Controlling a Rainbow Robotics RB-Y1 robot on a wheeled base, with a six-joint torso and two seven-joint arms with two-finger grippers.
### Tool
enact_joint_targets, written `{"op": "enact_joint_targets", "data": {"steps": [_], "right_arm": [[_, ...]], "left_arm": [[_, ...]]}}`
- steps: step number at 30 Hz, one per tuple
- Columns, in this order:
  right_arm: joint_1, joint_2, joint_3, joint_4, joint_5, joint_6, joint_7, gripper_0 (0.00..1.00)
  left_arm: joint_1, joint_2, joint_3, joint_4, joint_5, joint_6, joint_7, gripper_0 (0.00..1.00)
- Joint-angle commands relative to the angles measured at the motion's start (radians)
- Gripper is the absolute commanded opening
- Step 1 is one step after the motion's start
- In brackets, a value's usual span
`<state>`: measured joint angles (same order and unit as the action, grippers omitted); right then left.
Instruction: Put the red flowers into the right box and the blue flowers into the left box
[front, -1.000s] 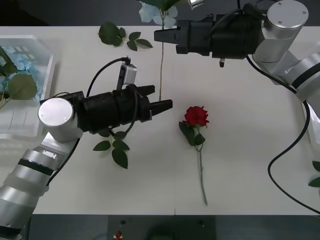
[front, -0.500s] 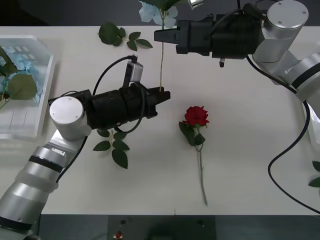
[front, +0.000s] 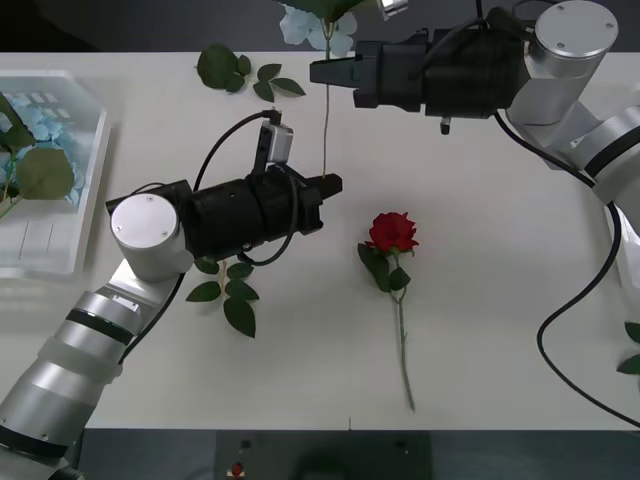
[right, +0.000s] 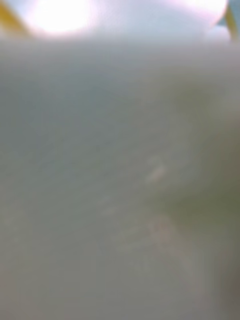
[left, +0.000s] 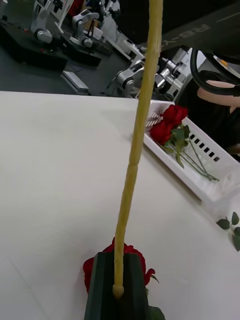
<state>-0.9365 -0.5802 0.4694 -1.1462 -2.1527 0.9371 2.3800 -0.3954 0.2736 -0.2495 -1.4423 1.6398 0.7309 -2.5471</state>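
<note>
Step in hand, as I read it: hand the blue flower over and carry it to the left box.

Left gripper is clenched on the bottom tip of that flower's stem (the left wrist view shows the stem rising straight out from between its black fingers). The grip is at the very end, so it's likely weak. The stem will probably swing or pivot, so move slowly and keep the wrist level. The pale bloom sits far beyond the fingertips, at the table's back edge.

Right gripper is on the same stem, up near the bloom and well beyond the left gripper's tips. Can't tell whether it's gripping or let go (its wrist view is just blur). It needs to be confirmed released before the left arm pulls, or the stem bends between the two.

One loose red flower lies just off the left gripper's tips, on the right-arm side, so lift before sweeping. Leaf sprigs lie under the left arm, behind the fingers. They're not task items, so ignore them.

Containers:
- left box: well behind the left gripper, past its elbow. Blue flowers are already in it, with bare floor left at the near end.
- right box: ahead of the left gripper and off to the side. It holds two red blooms, stems lying along the tray.
</note>
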Motion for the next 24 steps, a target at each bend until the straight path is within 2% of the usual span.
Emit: {"op": "enact_joint_targets", "data": {"steps": [1,3,5,9,14,19,21,24], "right_arm": [[-0.054,-0.047,0.0,-0.017,0.056,0.02,0.011,0.53],[-0.059,-0.055,0.0,-0.015,0.077,0.023,0.013,0.71],[-0.064,-0.061,0.0,-0.015,0.089,0.032,0.013,0.8],[-0.067,-0.075,0.0,-0.015,0.1,0.035,0.021,0.92],[-0.082,-0.095,0.0,-0.015,0.157,0.071,0.018,0.94],[-0.104,-0.132,0.02,-0.015,0.215,0.128,-0.028,0.94],[-0.119,-0.155,0.067,-0.015,0.218,0.134,-0.071,0.93],[-0.168,-0.207,0.21,-0.015,0.197,0.115,-0.154,0.94]], "left_arm": [[-0.025,0.016,-0.002,-0.02,0.043,0.001,-0.002,0.0],[-0.025,0.025,-0.004,-0.02,0.066,0.001,-0.001,0.0],[-0.025,0.032,-0.002,-0.02,0.101,0.002,0.001,0.0],[-0.025,0.045,-0.002,-0.046,0.163,0.001,0.011,0.0],[-0.025,0.095,0.033,-0.083,0.209,0.004,0.042,0.0],[-0.025,0.157,0.096,-0.125,0.213,0.061,0.166,0.0],[-0.025,0.174,0.134,-0.13,0.213,0.104,0.211,0.0],[-0.025,0.222,0.219,-0.133,0.213,0.2,0.274,0.0]]}}
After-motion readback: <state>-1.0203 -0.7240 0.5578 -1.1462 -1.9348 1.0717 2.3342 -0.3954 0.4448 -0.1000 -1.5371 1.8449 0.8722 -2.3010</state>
